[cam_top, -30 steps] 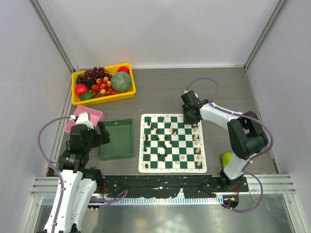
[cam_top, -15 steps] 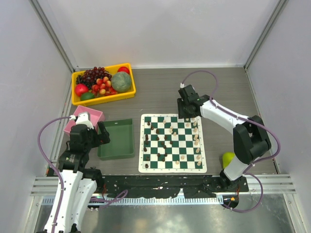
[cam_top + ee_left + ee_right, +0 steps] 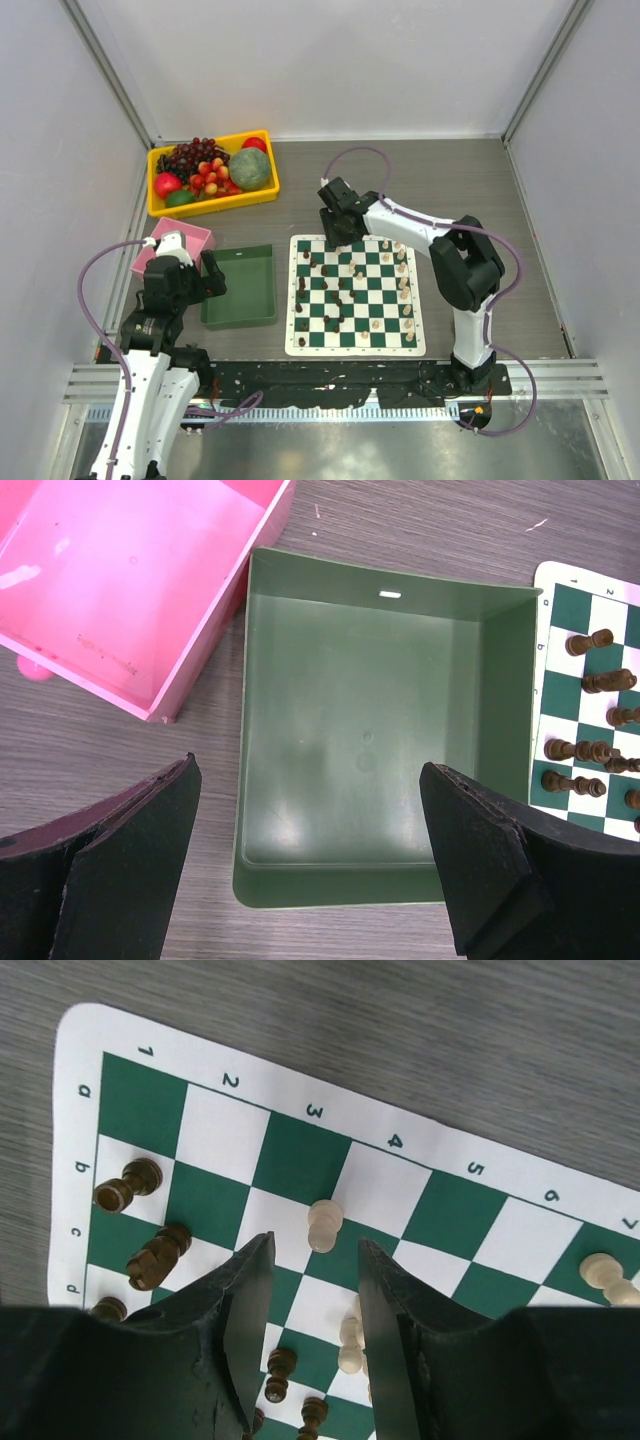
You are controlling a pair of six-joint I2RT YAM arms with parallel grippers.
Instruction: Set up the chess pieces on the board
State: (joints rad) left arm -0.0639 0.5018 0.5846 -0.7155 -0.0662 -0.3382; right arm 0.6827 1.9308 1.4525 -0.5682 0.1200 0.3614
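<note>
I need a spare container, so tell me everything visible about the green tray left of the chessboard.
The green tray is a rectangular, matte dark-green bin, plastic by its look, with rounded corners and a small slot in one wall. It is empty and sits flat on the wood-grain table, between the pink box and the chessboard, close to both.

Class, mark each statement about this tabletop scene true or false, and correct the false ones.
1. The green tray is empty. True.
2. The right end effector is clamped shut. False: its jaws stand apart, nothing between them, above the board.
3. The left end effector hovers over the board. False: it is open near the green tray, away from the board.
4. The yellow bin holds fruit. True.
5. Every dark piece stands upright. False: several lie on their sides.
</note>
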